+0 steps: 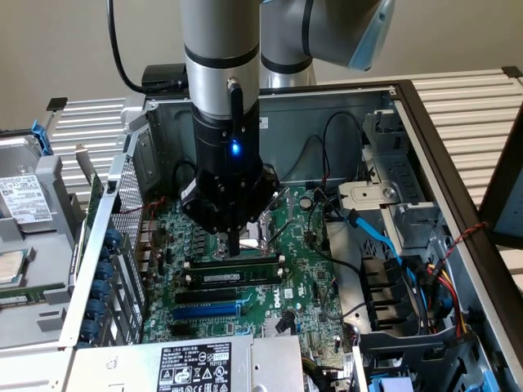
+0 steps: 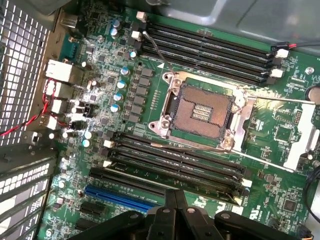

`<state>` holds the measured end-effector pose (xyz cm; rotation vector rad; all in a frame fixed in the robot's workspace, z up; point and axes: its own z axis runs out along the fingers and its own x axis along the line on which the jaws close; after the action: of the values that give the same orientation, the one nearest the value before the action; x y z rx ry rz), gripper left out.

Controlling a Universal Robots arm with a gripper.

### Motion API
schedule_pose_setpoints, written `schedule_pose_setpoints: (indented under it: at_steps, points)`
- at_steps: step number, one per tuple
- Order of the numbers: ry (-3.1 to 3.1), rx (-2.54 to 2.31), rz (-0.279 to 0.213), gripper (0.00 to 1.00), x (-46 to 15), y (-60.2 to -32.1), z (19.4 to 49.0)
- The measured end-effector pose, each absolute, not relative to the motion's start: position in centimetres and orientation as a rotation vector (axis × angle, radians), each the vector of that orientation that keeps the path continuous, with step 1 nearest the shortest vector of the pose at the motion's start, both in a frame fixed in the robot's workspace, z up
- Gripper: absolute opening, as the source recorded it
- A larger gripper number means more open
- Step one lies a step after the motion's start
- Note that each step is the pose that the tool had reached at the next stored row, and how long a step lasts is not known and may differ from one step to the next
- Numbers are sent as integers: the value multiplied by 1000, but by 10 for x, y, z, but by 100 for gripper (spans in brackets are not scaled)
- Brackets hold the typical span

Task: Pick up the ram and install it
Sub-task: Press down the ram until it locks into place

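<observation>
Exterior view has the claw (image 1: 234,245) pinched shut, its tip held above the ram (image 1: 234,262), a long thin dark-green stick lying right under it.

Even, fairly bright indoor light is seen throughout; glare is caught on the shiny silver metal CPU socket frame (image 2: 200,112), and soft shadows are cast inside the case.

Silver arm (image 1: 219,41), black blue-lit claw (image 1: 233,245)
</observation>
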<state>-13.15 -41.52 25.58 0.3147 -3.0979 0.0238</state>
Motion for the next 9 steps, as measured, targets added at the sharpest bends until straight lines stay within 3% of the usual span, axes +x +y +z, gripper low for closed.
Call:
schedule_pose_setpoints:
  at_steps: [9]
  points:
    - [-3109,166,21,11,-131,-415,256]
